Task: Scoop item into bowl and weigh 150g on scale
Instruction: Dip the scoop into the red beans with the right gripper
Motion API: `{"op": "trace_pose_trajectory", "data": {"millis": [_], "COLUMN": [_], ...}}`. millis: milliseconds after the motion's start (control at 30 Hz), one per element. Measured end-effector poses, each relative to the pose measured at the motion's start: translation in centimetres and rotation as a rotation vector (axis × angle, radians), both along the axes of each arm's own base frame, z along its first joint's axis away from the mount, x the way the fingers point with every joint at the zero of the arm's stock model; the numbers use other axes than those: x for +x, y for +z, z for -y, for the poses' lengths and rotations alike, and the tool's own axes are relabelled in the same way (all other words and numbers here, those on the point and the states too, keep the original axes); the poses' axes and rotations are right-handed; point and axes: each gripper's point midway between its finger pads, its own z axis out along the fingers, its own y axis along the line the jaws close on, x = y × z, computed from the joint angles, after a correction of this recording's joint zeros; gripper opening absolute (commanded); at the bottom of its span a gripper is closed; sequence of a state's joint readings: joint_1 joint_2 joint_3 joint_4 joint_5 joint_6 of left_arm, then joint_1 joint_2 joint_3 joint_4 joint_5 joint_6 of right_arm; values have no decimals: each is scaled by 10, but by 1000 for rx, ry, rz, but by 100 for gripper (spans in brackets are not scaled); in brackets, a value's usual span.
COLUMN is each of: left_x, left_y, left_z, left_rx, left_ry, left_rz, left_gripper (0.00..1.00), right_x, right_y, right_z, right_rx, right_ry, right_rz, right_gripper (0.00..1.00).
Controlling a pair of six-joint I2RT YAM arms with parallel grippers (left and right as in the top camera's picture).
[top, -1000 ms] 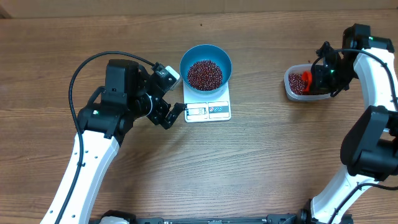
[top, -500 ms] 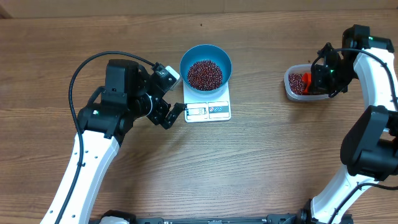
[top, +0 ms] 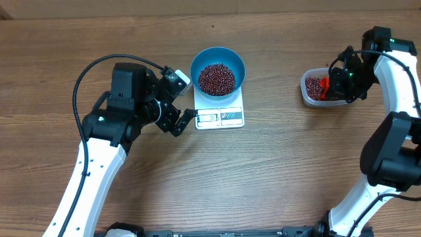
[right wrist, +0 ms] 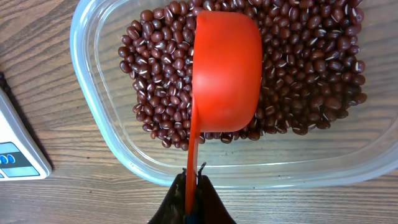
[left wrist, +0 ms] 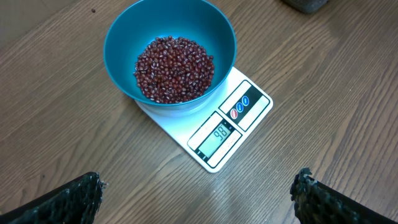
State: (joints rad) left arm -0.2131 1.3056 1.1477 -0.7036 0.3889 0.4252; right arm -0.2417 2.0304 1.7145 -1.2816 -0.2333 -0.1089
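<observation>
The blue bowl (top: 218,69) (left wrist: 121,37) stands on the white scale (top: 221,118) (left wrist: 258,99) and holds a heap of dark red beans (top: 216,78) (left wrist: 175,68). The display shows 98. My left gripper (top: 183,99) (left wrist: 198,186) hangs open just left of the scale, with nothing between its fingers. At the right, my right gripper (top: 339,84) (right wrist: 194,177) is shut on the thin handle of an orange-red scoop (top: 324,84) (right wrist: 227,68). The scoop's cup lies on the beans (right wrist: 311,62) inside the clear tub (top: 306,92) (right wrist: 99,112).
The tub sits near the table's right side, well apart from the scale. One corner of the scale (right wrist: 15,155) shows at the left edge of the right wrist view. Bare wood lies between the scale and the tub.
</observation>
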Motion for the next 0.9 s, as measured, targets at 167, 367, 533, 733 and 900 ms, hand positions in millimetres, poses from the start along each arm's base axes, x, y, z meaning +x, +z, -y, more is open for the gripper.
{"op": "trace_pose_trajectory", "data": {"millis": [167,367,533,733,900], "left_x": [0,0,0,0,0], "left_y": [0,0,0,0,0], "left_z": [0,0,0,0,0], "left_rx": [0,0,0,0,0], "left_ry": [0,0,0,0,0], "left_rz": [0,0,0,0,0], "left_gripper": [100,100,100,100,100], "right_x": [1,2,5,8,5], "right_y": [0,0,0,-10,-12], "right_z": [1,1,-1,-14,-25], "right_rx": [-2,-3,7,93,165], "right_ry": [-2,-4,-2,26,33], "right_rz": [5,8,18,13,-6], "right_gripper": [4,4,4,4,4]}}
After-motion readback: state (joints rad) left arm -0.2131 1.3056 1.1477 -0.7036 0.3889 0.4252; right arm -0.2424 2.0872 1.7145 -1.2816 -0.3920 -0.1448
